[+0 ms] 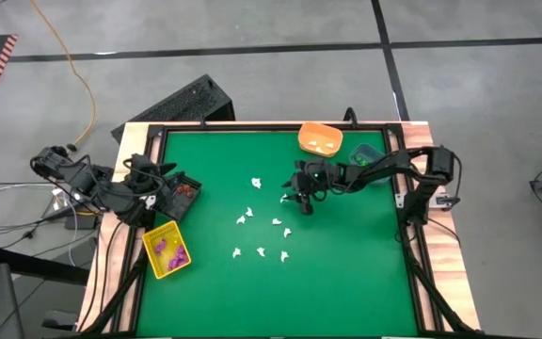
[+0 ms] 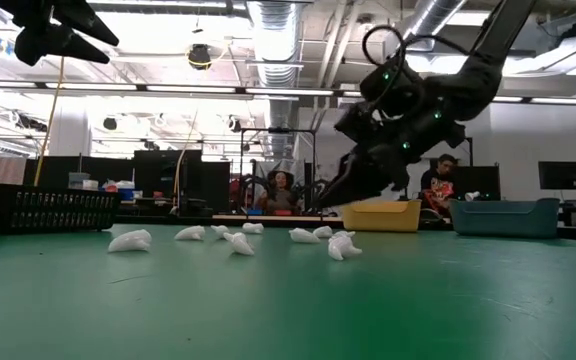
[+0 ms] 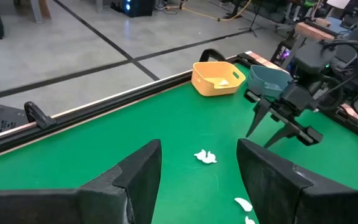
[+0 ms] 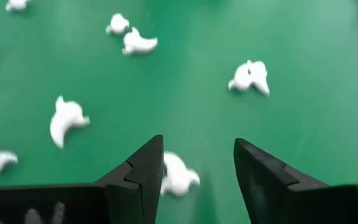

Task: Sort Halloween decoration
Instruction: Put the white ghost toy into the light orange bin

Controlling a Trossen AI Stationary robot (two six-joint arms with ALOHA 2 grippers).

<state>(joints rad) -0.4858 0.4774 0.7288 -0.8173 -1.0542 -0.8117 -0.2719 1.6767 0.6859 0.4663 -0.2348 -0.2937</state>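
Several small white trinkets lie scattered flat on the green mat around the table's middle (image 1: 261, 251), (image 2: 130, 240). My right gripper (image 1: 301, 202) hangs open a little above the mat (image 2: 333, 200), fingers pointing down. One white trinket (image 4: 178, 175) lies on the mat just beneath its fingers (image 4: 197, 143), untouched, and others lie farther off (image 4: 249, 77). My left gripper (image 3: 197, 146) is open and raised high at the table's left edge, over the black bin (image 1: 182, 193).
The yellow bin (image 1: 166, 250) at the near left holds purple pieces. The black bin holds reddish-brown ones. The orange bin (image 1: 320, 138) with white pieces and the blue bin (image 1: 365, 153) stand at the far edge. A raised dark rim (image 1: 252, 125) frames the mat.
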